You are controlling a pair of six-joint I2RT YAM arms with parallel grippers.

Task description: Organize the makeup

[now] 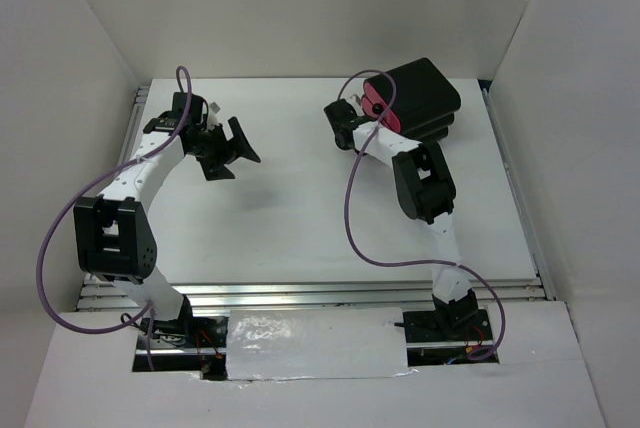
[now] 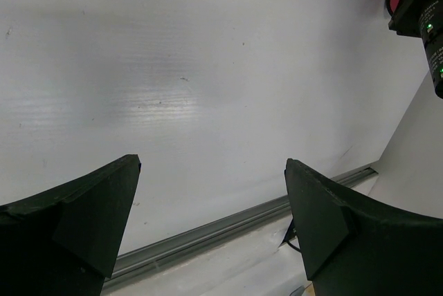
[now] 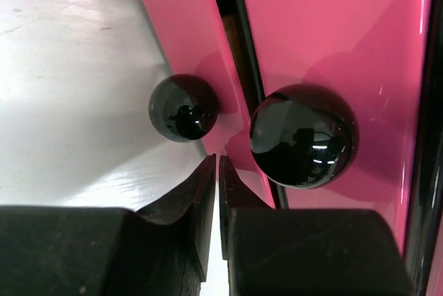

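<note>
None of the makeup items shows in any view. My right gripper (image 1: pixel 357 114) is shut and empty, right up against the black box (image 1: pixel 425 96) with pink drawer fronts. In the right wrist view its closed fingertips (image 3: pixel 216 162) sit just below and between two round black knobs (image 3: pixel 183 108) (image 3: pixel 303 135) on two pink drawer fronts (image 3: pixel 325 26). A narrow dark gap runs between the fronts. My left gripper (image 1: pixel 238 156) is wide open and empty over the bare white table at the back left; it also shows in the left wrist view (image 2: pixel 213 163).
White walls enclose the table (image 1: pixel 300 218) on three sides. A grey metal rail (image 1: pixel 350 293) runs along the near edge and shows in the left wrist view (image 2: pixel 208 234). Purple cables loop beside both arms. The right arm's wrist (image 2: pixel 429 26) shows in the left wrist view.
</note>
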